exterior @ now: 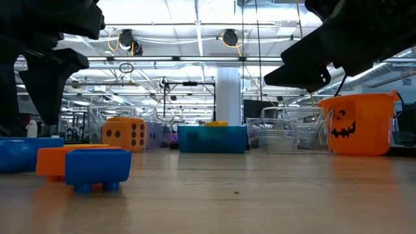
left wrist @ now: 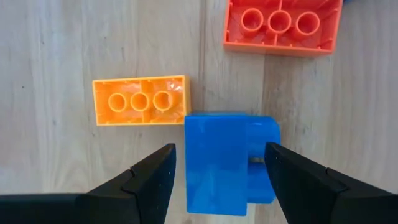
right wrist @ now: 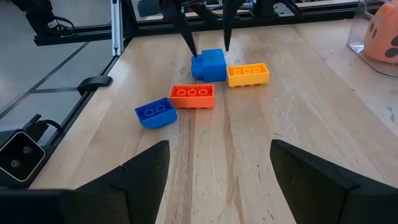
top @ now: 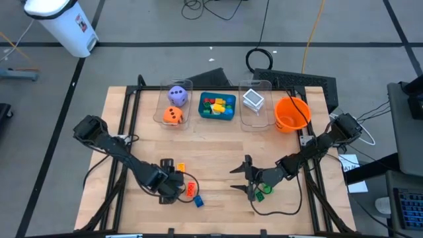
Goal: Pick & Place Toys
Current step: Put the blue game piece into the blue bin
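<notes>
fingers of the left gripper [left wrist: 217, 171] are standing apart and straddling a blue brick [left wrist: 227, 163] on the wooden table [left wrist: 56, 50], one finger on either side, with a gap showing on both, so nothing is being gripped. this looks like the moment just ahead of a pick. just beside the blue brick a yellow-orange brick [left wrist: 140, 100] is lying with its hollow underside up, its corner nearly touching the blue one, and a red-orange brick [left wrist: 281, 26] is sitting a little farther off. a rounded blue piece [right wrist: 155, 112] is resting beyond that in the right wrist view.

the right gripper [top: 245, 177] is waiting with its fingers spread, near the front right of the table, with a green brick [top: 262, 193] close by it.

at the far edge a teal tray [top: 217, 116] is holding sorted bricks, a clear bin [top: 174, 121] is holding a purple die [top: 176, 95] and an orange die [top: 173, 116], and an orange bowl [top: 291, 114] is standing to the right.

the next move probably calls for lowering and closing squarely on the blue brick without nudging the yellow-orange neighbour, then carrying it toward the tray.
</notes>
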### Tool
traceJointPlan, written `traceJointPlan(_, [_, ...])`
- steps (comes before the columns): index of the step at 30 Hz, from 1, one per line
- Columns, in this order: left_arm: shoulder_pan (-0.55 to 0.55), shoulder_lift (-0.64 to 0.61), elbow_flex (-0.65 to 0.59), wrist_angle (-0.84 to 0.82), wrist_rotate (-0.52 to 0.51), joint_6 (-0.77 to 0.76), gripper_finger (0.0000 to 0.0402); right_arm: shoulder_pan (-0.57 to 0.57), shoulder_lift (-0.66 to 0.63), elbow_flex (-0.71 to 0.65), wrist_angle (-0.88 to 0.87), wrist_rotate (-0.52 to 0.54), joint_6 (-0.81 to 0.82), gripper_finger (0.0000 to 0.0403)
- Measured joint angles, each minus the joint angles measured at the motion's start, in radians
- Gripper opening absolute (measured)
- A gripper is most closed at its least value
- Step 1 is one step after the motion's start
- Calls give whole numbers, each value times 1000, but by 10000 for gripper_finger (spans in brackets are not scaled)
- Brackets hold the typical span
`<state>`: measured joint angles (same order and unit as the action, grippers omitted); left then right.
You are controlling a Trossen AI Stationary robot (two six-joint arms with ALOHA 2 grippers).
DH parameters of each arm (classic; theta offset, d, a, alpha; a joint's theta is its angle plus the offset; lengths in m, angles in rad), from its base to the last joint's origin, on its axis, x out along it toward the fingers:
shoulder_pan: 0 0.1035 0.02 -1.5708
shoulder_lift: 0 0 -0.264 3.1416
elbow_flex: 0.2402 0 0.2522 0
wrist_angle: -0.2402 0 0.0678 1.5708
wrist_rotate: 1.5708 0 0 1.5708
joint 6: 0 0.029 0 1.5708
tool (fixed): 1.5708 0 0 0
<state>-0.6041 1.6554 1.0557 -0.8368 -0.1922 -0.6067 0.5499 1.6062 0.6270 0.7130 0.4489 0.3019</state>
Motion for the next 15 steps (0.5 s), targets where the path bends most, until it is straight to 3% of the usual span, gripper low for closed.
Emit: traceJointPlan(15, [15, 0, -12, 6, 10, 11, 253, 0, 0, 0, -14, 0, 0, 270])
